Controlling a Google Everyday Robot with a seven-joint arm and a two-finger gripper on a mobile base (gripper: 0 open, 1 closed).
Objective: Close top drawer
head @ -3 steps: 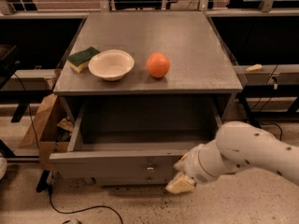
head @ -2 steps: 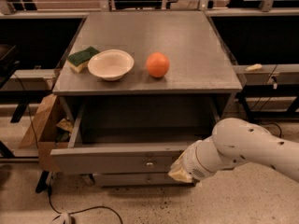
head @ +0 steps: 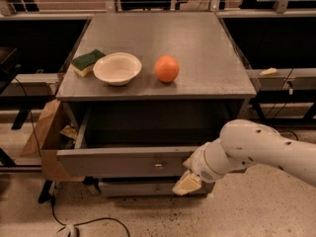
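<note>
The top drawer (head: 123, 162) is a wide grey drawer, pulled out part way from under the grey cabinet top, with a small round knob (head: 158, 165) at the centre of its front. Its inside is dark. My gripper (head: 188, 182) sits at the right end of the drawer front, at the end of my white arm (head: 256, 152), pressed against or right in front of the front panel. Two pale fingertips show.
On the cabinet top (head: 197, 43) stand a white bowl (head: 117, 68), an orange (head: 167, 68) and a green-and-yellow sponge (head: 87, 62). A lower drawer front (head: 143, 188) shows below. A cardboard box (head: 47, 132) leans at the left. A cable (head: 89, 223) lies on the floor.
The drawer has slid back into the cabinet and sticks out less than before. My gripper and arm have moved forward with its front.
</note>
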